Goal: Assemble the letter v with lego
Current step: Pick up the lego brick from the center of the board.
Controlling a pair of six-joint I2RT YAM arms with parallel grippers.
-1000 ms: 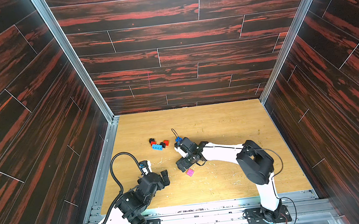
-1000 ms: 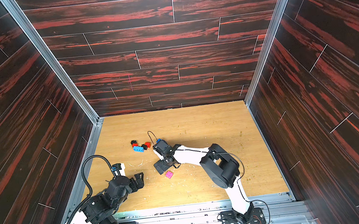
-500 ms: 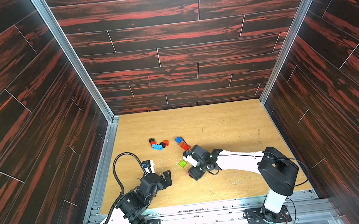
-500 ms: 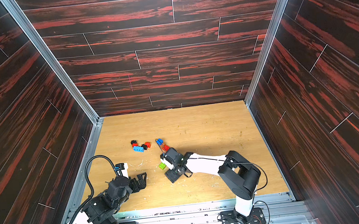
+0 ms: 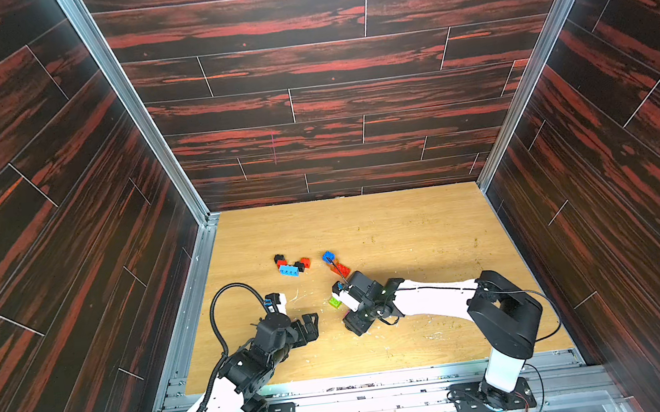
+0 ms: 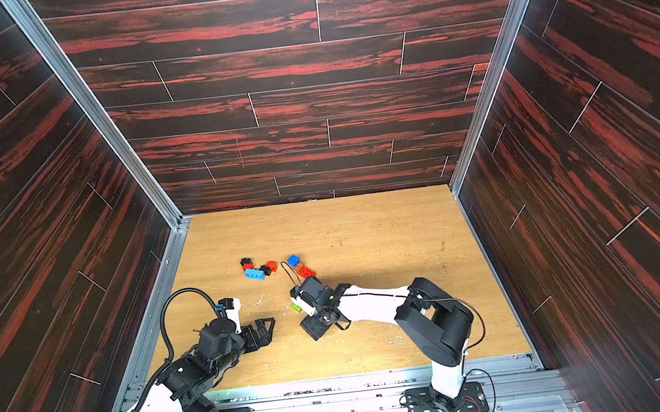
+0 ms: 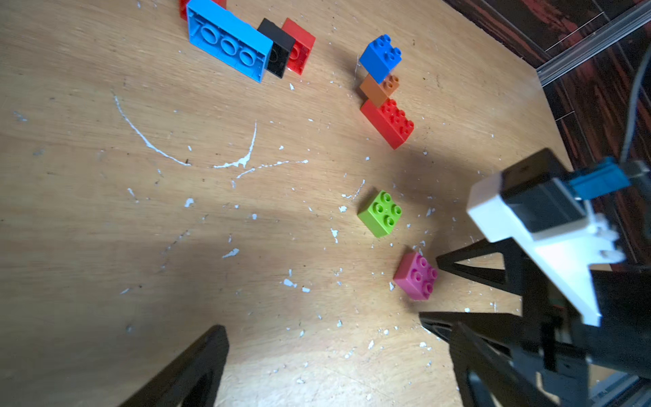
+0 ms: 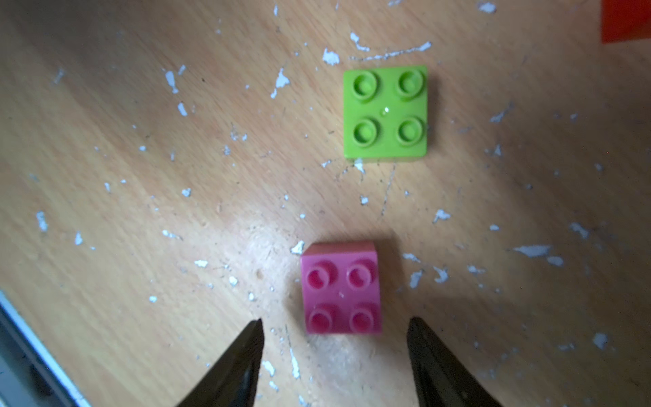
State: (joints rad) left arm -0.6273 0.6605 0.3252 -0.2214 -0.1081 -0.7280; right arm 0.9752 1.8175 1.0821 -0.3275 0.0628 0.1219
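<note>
In both top views: right tool (image 5: 358,324) pitched steeply down at the worktop (image 5: 405,224), covering whatever lies beneath. Green brick (image 5: 334,302) just beside its camera end. Long red brick (image 5: 341,269) and blue brick (image 5: 328,256) just beyond the tool, light-blue brick (image 5: 289,270) farther off. Left tool (image 5: 312,326) well apart to one side, spread wide and empty, so the farther of the two.

From the left wrist: pink brick (image 7: 417,276) flat on the worktop, studs up, bracketed by the right tool's black fingers (image 7: 468,264). Green brick near, on the pink one's far side from the tool. Orange brick (image 7: 380,90) wedged between blue and long red. Glossy moulded plastic throughout, the small ones square with four round studs. Worktop of pale wood grain, scuffed and flecked with white chips (image 7: 230,253).

From the right wrist: pink brick dead ahead, centred, near edge about level with the tips, bare wood either side. Tool part-spread, gripping nothing. Square, so no long axis to match, and side walls parallel with the fingers. Likely needed next: a slight advance, then a pinch across those smooth walls. Green brick farther ahead, offset, clear of the tips.
</note>
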